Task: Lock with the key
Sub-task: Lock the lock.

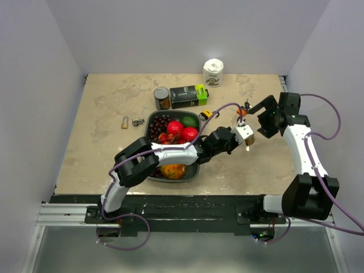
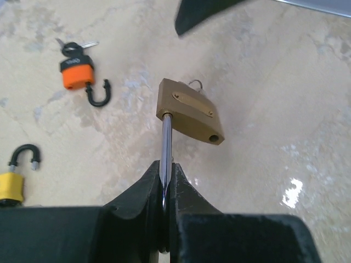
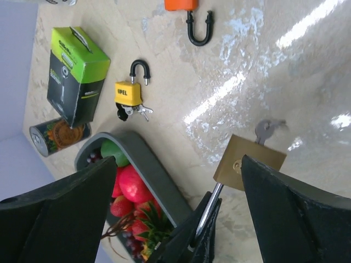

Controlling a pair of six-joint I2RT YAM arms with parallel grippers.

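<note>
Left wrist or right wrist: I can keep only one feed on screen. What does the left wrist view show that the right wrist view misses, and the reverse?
Only left wrist: the keys on the orange padlock. Only right wrist: the green box, the can and the fruit bowl. Both: the orange padlock, the yellow padlock, and the brass padlock with its shackle pinched in the left fingers.

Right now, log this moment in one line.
left gripper: shut on brass padlock shackle | right gripper: open | silver key: in padlock
</note>
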